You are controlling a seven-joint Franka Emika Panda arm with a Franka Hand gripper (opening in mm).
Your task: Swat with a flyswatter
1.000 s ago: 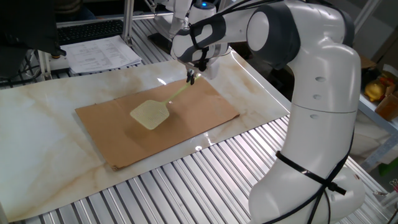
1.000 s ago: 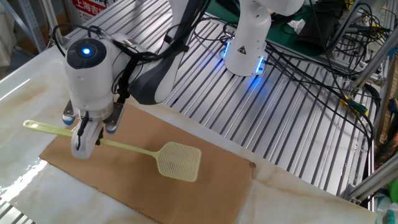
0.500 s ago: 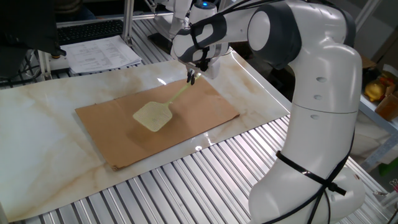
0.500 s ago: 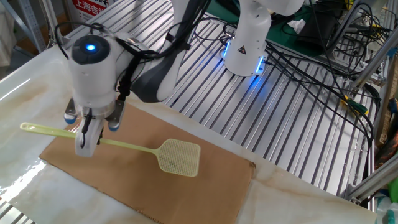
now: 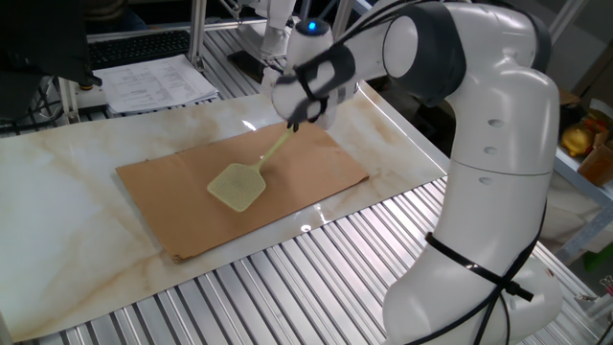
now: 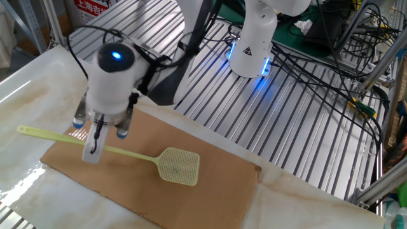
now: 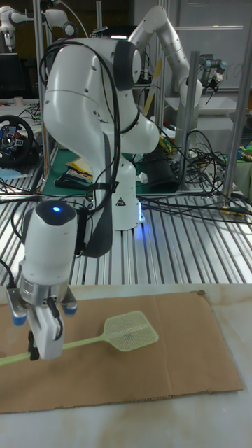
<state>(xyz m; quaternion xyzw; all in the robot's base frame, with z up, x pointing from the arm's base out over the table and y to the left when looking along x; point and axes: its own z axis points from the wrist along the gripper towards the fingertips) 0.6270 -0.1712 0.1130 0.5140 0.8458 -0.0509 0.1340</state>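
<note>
While my pincer (image 6: 93, 147) is clamped on the flyswatter (image 6: 152, 159), both fingers pinch the thin handle partway along its length, with the free end of the handle sticking out past the fingers over the pale marble-look tabletop (image 6: 25, 108). Handle held at a slant: gripped part higher, mesh head lower.

Mesh head: squarish, pale yellow-green, lying over the cardboard sheet (image 5: 287, 192), roughly mid-sheet in one fixed view (image 5: 237, 185). Whether the head touches the cardboard or sits just above it, I cannot tell; in the tall fixed view (image 7: 130, 330) it looks very close to the surface.

Cardboard: flat on the tabletop, one long edge near the ribbed metal bench (image 5: 316, 278), one corner just beside that ribbing in the other fixed view.

My wrist: white, with a blue light (image 6: 116, 55) lit on top, tilted over the sheet's edge nearest the handle's free end. My arm's base (image 6: 252, 38) stands on the ribbed metal, glowing blue at its foot, with black cables (image 6: 318, 44) spread beside it.

Beyond the table: a stack of papers (image 5: 158, 81) in one fixed view; a second white arm (image 7: 168, 49) well behind, in the tall fixed view
</note>
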